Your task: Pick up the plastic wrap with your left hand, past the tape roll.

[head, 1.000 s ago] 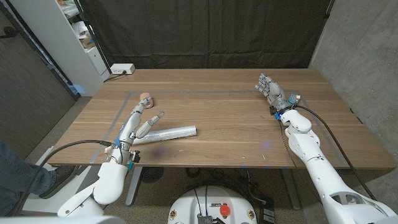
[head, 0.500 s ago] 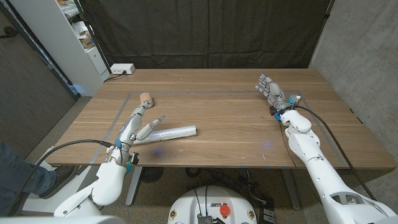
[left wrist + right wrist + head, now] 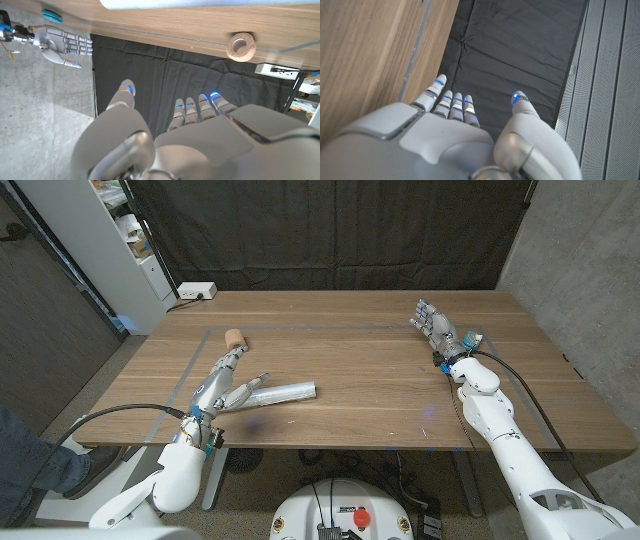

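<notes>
Reaching left hand (image 3: 224, 380), fingers spread | beside plastic wrap (image 3: 280, 392) | holding nothing

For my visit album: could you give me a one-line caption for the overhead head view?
Left hand open beside the plastic wrap, tape roll beyond, right hand idle.
</notes>
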